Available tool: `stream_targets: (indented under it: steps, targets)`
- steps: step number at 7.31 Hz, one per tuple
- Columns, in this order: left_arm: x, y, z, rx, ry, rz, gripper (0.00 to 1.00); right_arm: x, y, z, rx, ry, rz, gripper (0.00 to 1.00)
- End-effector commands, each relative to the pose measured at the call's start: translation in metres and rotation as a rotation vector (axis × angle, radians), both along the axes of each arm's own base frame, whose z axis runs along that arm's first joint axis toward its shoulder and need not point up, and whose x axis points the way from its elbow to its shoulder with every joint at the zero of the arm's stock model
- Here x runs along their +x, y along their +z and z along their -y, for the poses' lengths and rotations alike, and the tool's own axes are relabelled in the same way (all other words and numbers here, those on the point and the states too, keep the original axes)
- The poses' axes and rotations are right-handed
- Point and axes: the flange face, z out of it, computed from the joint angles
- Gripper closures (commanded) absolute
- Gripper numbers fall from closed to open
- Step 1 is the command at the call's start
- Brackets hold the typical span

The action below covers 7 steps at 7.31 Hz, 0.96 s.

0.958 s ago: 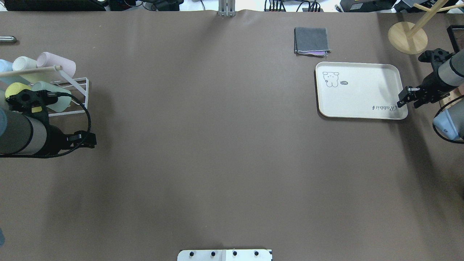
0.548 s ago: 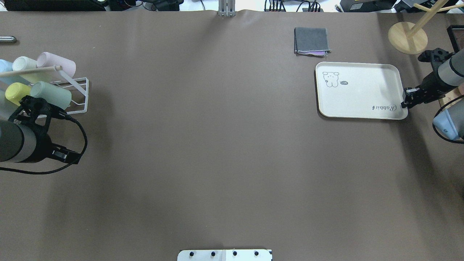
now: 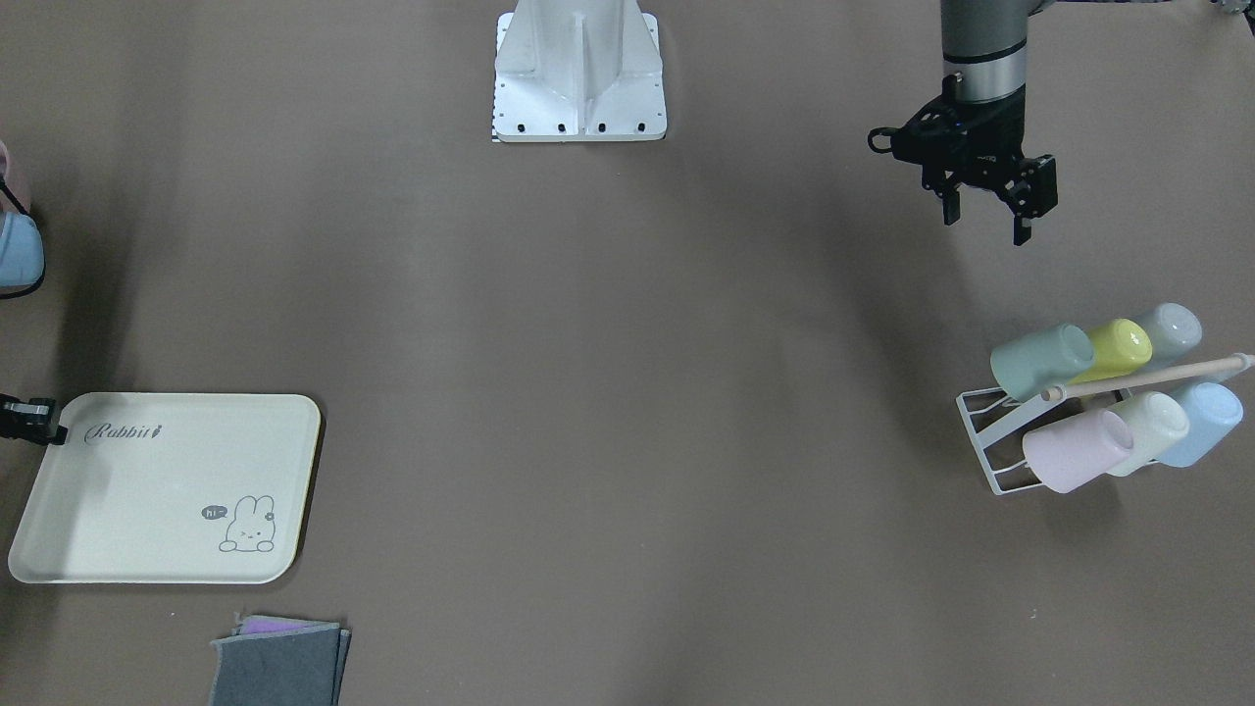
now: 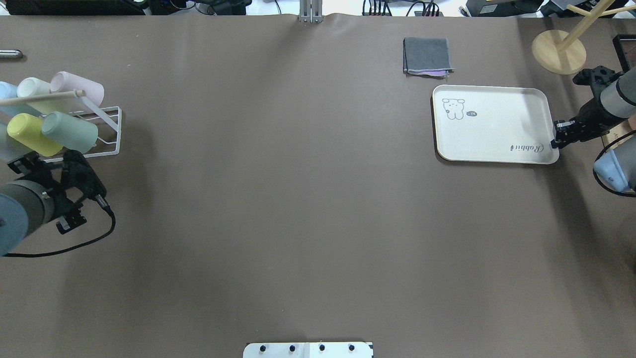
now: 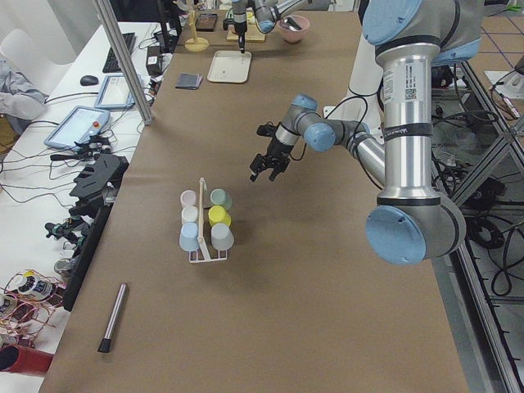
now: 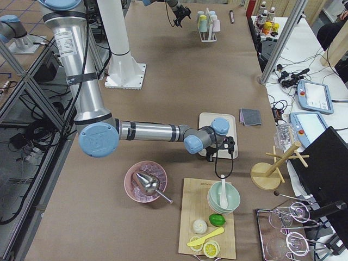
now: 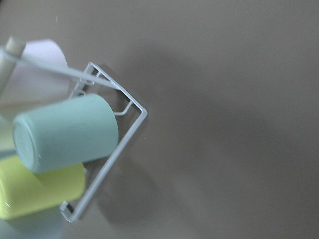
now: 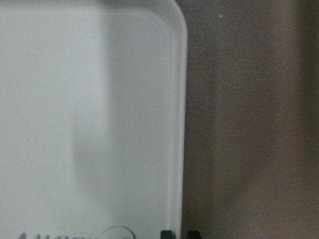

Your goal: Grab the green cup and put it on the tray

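A brown mat covers the long worktop [image 4: 308, 199], with the robot's white base plate [image 4: 308, 350] at the middle of its own edge. At the left edge stands a white wire rack [image 7: 122, 143] of cups standing upside down. The green cup [image 4: 69, 132] is on it, bottom up, touching the yellow cup [image 4: 32, 134], with the pink cup [image 4: 79, 87] across the wooden rod. The left gripper [image 3: 983, 221] hovers near the rack on the robot's side, jaws apart, touching none of the cups. The middle is bare mat. Toward the far edge lies a folded grey cloth [image 4: 427, 55]. Near the right edge sits the tray [image 4: 497, 124], nothing on it. The right gripper [image 4: 553, 142] is at its right rim by the "Rabbit" script, jaws closing around that rim
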Motion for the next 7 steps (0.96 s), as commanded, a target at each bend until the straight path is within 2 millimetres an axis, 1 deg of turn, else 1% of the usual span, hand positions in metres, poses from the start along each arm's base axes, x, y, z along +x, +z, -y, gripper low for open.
stream_targets:
  steps: [1,2,3,4,5,6,7]
  targets:
    - [0.069,-0.032,-0.040,0.179,0.140,0.272,0.02,0.001,-0.001,0.000,0.004,-0.001,0.001,1.00]
    - [0.094,-0.068,-0.048,0.263,0.213,0.417,0.03,0.002,-0.007,0.001,0.013,0.000,0.010,1.00]
    - [0.105,-0.096,-0.049,0.278,0.282,0.524,0.03,0.001,-0.017,0.001,0.051,-0.001,0.032,1.00]
    - [0.116,-0.102,-0.058,0.317,0.335,0.598,0.03,0.001,-0.027,0.002,0.093,-0.004,0.078,1.00]
    - [0.120,-0.095,-0.053,0.371,0.383,0.701,0.03,0.004,-0.036,0.002,0.113,-0.009,0.126,1.00]
    - [0.127,-0.082,-0.049,0.384,0.409,0.773,0.04,0.003,-0.050,0.001,0.136,0.003,0.177,1.00]
    - [0.132,-0.056,-0.046,0.391,0.414,0.853,0.05,0.003,-0.058,0.000,0.148,0.035,0.215,1.00]
